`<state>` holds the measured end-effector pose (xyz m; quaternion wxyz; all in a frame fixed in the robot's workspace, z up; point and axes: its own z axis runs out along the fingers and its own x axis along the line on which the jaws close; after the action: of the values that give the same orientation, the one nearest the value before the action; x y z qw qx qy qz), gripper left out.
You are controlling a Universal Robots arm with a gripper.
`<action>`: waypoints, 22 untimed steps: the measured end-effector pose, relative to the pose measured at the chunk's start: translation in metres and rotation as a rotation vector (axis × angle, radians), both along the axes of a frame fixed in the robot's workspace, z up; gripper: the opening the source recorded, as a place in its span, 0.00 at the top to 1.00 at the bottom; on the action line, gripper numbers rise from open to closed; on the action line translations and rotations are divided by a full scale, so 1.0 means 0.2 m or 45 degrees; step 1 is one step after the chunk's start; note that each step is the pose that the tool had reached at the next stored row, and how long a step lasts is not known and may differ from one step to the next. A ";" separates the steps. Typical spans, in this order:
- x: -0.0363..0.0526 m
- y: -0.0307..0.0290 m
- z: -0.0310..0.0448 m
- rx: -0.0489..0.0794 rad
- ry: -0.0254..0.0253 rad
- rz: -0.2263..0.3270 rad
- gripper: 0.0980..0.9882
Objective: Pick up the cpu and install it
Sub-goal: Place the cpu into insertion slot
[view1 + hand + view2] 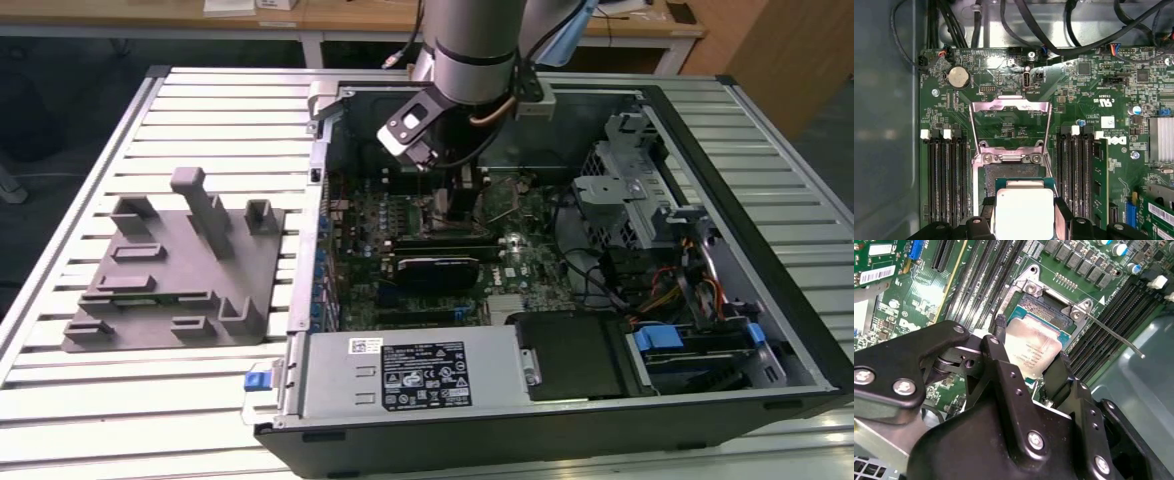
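The cpu (1031, 347) is a small square chip with a pale silver top; the first wrist view also has the cpu (1024, 211). My gripper (1029, 354) is shut on it, with a black finger (999, 331) against one edge and another against the opposite edge. The chip hangs just over the open socket (1046, 307) on the green motherboard, partly covering it. The socket's metal load plate (1009, 106) is flipped up and its lever (1114, 336) is swung out. In the exterior view the gripper (461, 198) reaches down into the open computer case (320, 200).
Memory slots (946, 175) flank the socket on both sides, and a memory stick (1100, 180) stands close by. A black card (434, 265) lies across the board below the gripper. A grey fixture (174, 265) sits on the slatted table at the exterior view's left. Drive cages (641, 190) line the right.
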<state>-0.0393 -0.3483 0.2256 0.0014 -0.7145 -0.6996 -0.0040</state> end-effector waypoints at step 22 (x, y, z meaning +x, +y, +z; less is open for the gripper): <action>0.010 0.005 -0.075 -0.002 0.0001 0.032 0.50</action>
<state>-0.0373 -0.3473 0.2106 0.0008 -0.7057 -0.7085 -0.0032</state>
